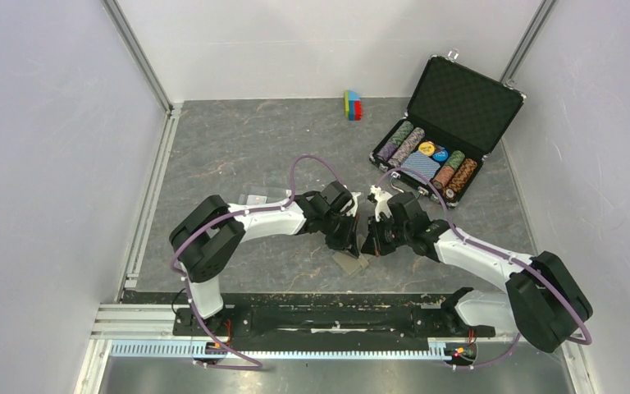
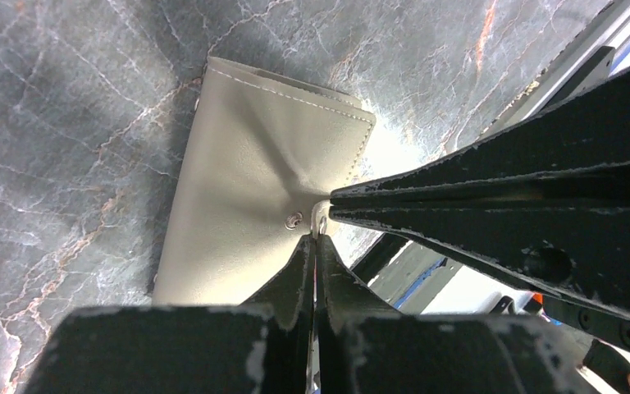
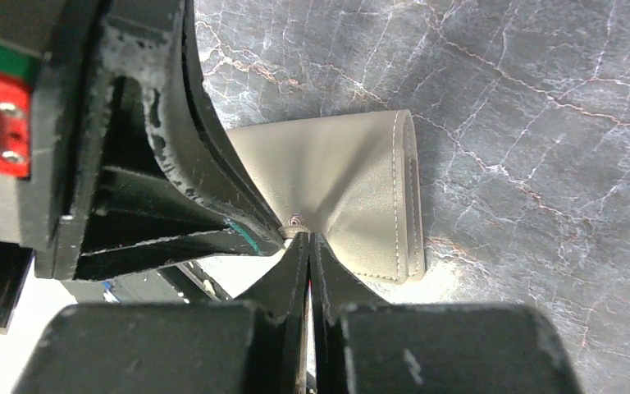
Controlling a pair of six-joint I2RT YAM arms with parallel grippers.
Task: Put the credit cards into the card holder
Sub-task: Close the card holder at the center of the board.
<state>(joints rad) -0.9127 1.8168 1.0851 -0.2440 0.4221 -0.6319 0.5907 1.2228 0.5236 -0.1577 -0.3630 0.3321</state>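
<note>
Left gripper first: jaws squeezed nearly flat, only a sliver between them, nipping the flap of the card holder right beside its little metal snap. In comes the right gripper from 3 o'clock in the left wrist view, and we read it as pinched tight on that same spot, tip to tip with its partner. Creases fan out from the pinch across the taupe skin, so we judge it soft, light and floppy: matte faux leather, pale stitching along one edge, a rounded fold at the other. In the top view it sits on the dark marbled table at 6 o'clock from the two grippers, close to the arms' bases; whether it lies flat or is partly lifted we cannot tell. We'd take one flap per gripper near the snap and peel; gripping the fold would just clamp it. The credit cards we cannot pick out. At 2 o'clock stands the open black chip briefcase, and at 12 the coloured blocks
</note>
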